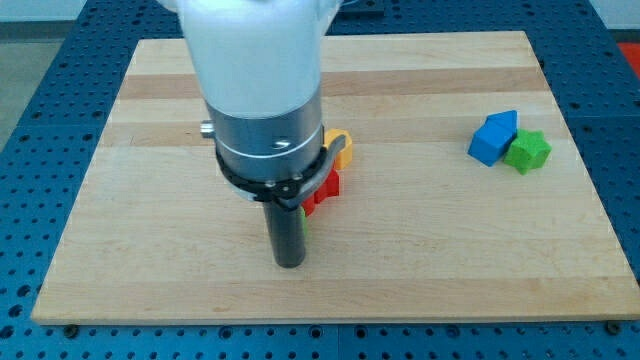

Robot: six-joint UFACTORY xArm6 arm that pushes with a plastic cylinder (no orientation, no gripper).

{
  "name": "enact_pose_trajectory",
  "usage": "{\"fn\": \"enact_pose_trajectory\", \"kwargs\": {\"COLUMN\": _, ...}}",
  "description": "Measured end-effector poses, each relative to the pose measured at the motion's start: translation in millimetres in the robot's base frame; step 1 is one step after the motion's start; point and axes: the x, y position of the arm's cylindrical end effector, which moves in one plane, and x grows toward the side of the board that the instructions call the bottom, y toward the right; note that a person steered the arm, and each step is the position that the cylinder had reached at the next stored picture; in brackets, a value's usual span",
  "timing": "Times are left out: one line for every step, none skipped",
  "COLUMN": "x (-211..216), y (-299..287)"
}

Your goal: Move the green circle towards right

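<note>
The dark rod is seen coming straight down from the arm's big white and silver housing (268, 110), and my tip (289, 264) is planted on the wooden surface (430, 250), a little left of centre and towards the view's bottom. There is no gripper on this arm, so nothing spread or pinched can be reported; only the rod's end is in play. Just beside the rod, on its right flank, a thin sliver of green (304, 222) is glimpsed, pressed close against the shaft; that is taken to be the green circle, though its shape cannot be made out, since most of it is hidden behind the rod. Right above that sliver, a red block (326, 188) is seen peeking out, its outline jagged but its shape not clear, and above that again a yellow-orange block (340, 148) is partly covered by the housing. The three are packed tightly together. Well apart, over on the view's right, a blue block (494, 137) is sitting touching a green star (527, 151), the star just to its right and slightly lower. The surface is a pale board with lengthwise grain, laid on a blue perforated bench (30, 120) that is visible round all its edges, with a grey floor showing along the view's top.
</note>
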Motion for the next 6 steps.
{"fn": "enact_pose_trajectory", "kwargs": {"x": 0, "y": -30}}
{"fn": "enact_pose_trajectory", "kwargs": {"x": -7, "y": -53}}
{"fn": "enact_pose_trajectory", "kwargs": {"x": -47, "y": -51}}
{"fn": "enact_pose_trajectory", "kwargs": {"x": -42, "y": -51}}
{"fn": "enact_pose_trajectory", "kwargs": {"x": -38, "y": -42}}
{"fn": "enact_pose_trajectory", "kwargs": {"x": -35, "y": 17}}
